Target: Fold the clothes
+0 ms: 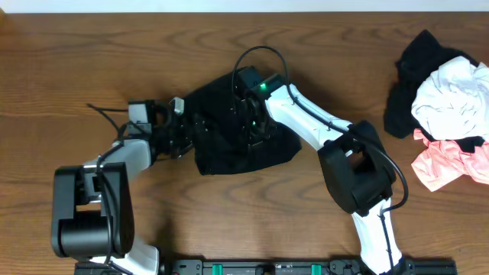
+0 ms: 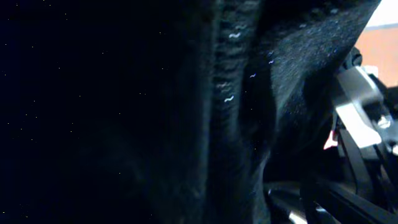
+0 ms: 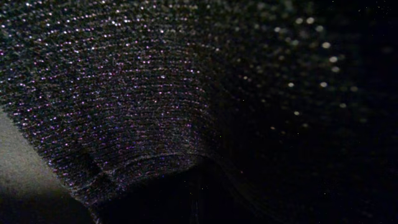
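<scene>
Four garments lie on the wooden table [image 1: 76, 61], and two arms reach in. One big black garment [image 1: 218, 149] is spread in a rumpled, roughly square heap at the middle of the table. The other three sit in one loose pile at the right edge: a second black garment [image 1: 416, 61] at the back, a crumpled white garment [image 1: 451, 95] on top of it, and a coral-pink garment [image 1: 447, 164] nearest the front.

Up close, the big black garment is a fine ribbed knit with a stitched hem, speckled with pale lint.

The left claw [image 1: 183, 122] is at that garment's left edge with its jaws wide apart; dark cloth fills its own camera. The right claw [image 1: 252, 126] is down on top of the same garment with its jaws together, but the cloth hides whether any fabric is pinched between them
</scene>
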